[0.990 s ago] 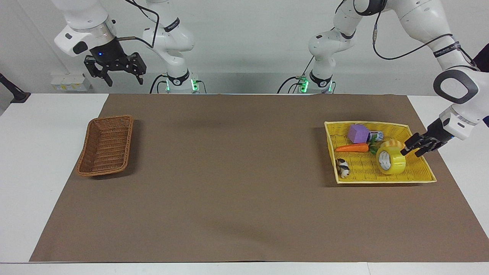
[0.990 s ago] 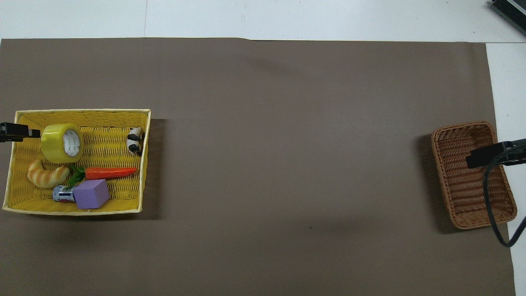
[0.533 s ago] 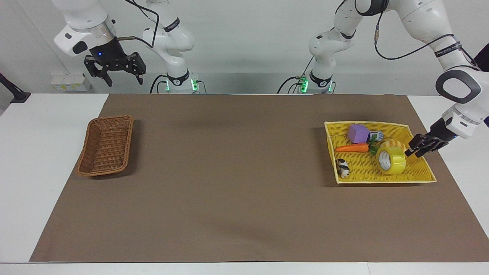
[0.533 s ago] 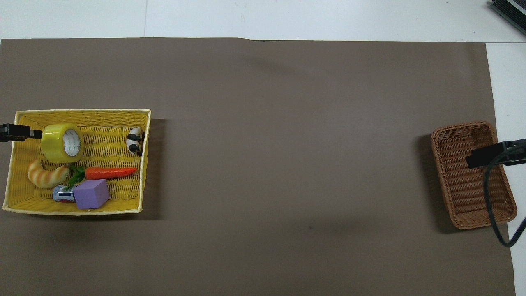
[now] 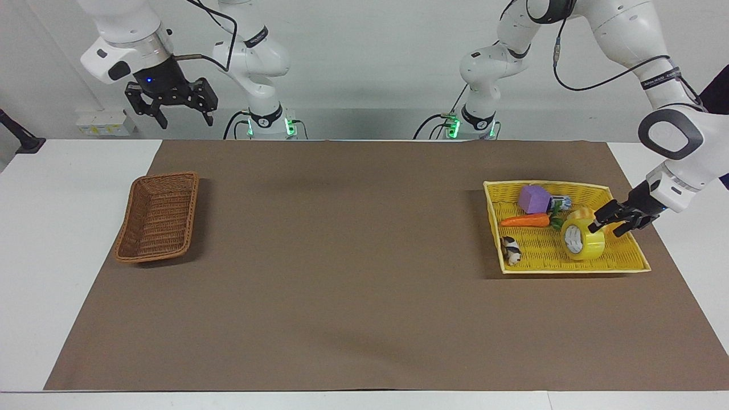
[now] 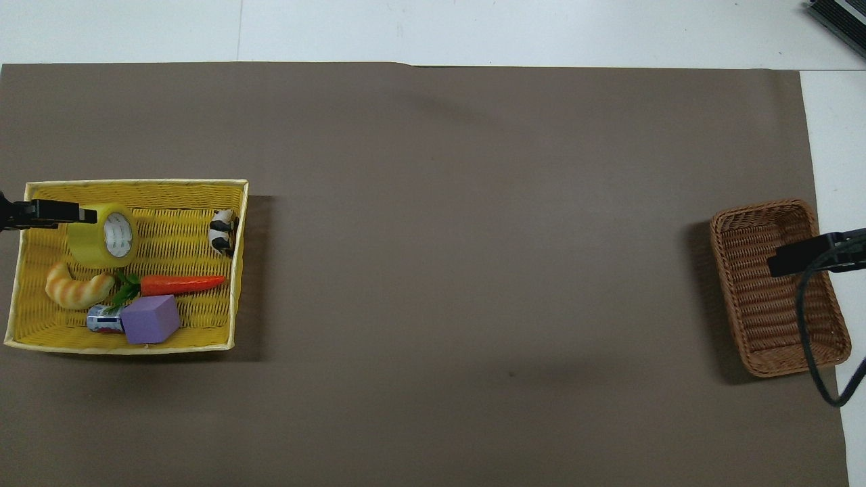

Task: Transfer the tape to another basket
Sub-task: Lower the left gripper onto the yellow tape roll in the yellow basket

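The tape (image 5: pixel 582 241) (image 6: pixel 103 235), a yellow roll with a white core, stands on its edge in the yellow tray basket (image 5: pixel 547 253) (image 6: pixel 169 230), at the end toward the left arm. My left gripper (image 5: pixel 607 226) (image 6: pixel 74 215) is open just above the roll, with one fingertip at the tape's upper rim. I cannot tell whether it touches the roll. The brown wicker basket (image 5: pixel 159 219) (image 6: pixel 751 297) lies at the right arm's end of the table, with nothing in it. My right gripper (image 5: pixel 183 118) (image 6: pixel 805 256) waits open, high above that end.
The yellow tray also holds a croissant toy (image 6: pixel 76 289), a carrot (image 5: pixel 527 220) (image 6: pixel 179 284), a purple block (image 5: pixel 534 199) (image 6: pixel 152 319), a small can (image 6: pixel 101 319) and a black-and-white cow toy (image 5: pixel 511 249) (image 6: pixel 222 232). A brown mat (image 5: pixel 342 256) covers the table between the two baskets.
My left gripper has opened and moved in over the tape's top edge. The tape and the right arm have stayed where they were.
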Controlling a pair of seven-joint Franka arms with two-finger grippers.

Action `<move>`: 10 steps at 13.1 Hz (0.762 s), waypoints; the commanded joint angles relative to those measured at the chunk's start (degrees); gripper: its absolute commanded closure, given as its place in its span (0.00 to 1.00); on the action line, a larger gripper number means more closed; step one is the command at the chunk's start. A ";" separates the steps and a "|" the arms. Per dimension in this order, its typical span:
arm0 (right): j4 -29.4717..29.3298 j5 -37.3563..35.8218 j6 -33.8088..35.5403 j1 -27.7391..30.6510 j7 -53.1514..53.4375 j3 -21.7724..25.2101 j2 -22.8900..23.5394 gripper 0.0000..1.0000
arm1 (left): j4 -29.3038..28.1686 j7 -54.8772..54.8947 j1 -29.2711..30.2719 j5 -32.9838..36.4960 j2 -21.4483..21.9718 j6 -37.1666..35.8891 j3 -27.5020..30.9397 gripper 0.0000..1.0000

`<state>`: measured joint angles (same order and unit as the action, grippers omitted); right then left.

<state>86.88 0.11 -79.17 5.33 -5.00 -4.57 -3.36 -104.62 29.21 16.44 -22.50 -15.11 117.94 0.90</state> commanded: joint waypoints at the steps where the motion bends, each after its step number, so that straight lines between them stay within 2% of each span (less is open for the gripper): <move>1: 0.39 1.29 -0.11 0.29 -1.15 0.09 -0.77 0.00 | -5.23 -0.12 -1.76 -0.18 2.45 4.22 0.86 0.06; 3: 0.39 1.29 -0.11 0.29 -1.24 0.09 -0.77 0.00 | -5.50 -0.03 -2.12 0.35 2.54 4.93 1.04 0.11; 4: 0.48 1.29 -0.11 0.20 -1.24 0.09 -0.77 0.00 | -5.50 0.05 -2.03 0.96 2.54 4.85 1.04 0.27; 5: 0.48 1.29 -0.11 0.20 -1.24 0.09 -0.77 0.00 | -5.42 0.05 -2.11 1.58 2.54 4.93 1.04 0.49; 6: 0.48 1.29 -0.11 0.20 -1.24 0.09 -0.86 0.00 | -5.24 0.23 -2.12 2.98 2.45 4.93 0.86 0.76; 7: 0.57 1.29 -0.11 0.20 -1.24 0.09 -0.86 0.00 | -5.15 0.49 -2.46 4.90 2.45 5.11 0.86 0.95; 8: 0.57 1.29 -0.20 0.20 -1.15 0.09 -0.86 0.00 | -5.06 1.10 -2.47 6.49 2.45 5.11 0.86 1.00; 10: 0.66 1.29 -0.11 0.20 -1.24 0.09 -0.86 0.00 | -5.06 1.02 -2.73 7.21 2.63 6.34 0.77 1.00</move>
<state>86.88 0.11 -79.17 5.32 -5.00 -4.60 -3.36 -107.64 29.52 14.90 -16.78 -14.35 121.99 0.86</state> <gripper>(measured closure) 0.000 0.454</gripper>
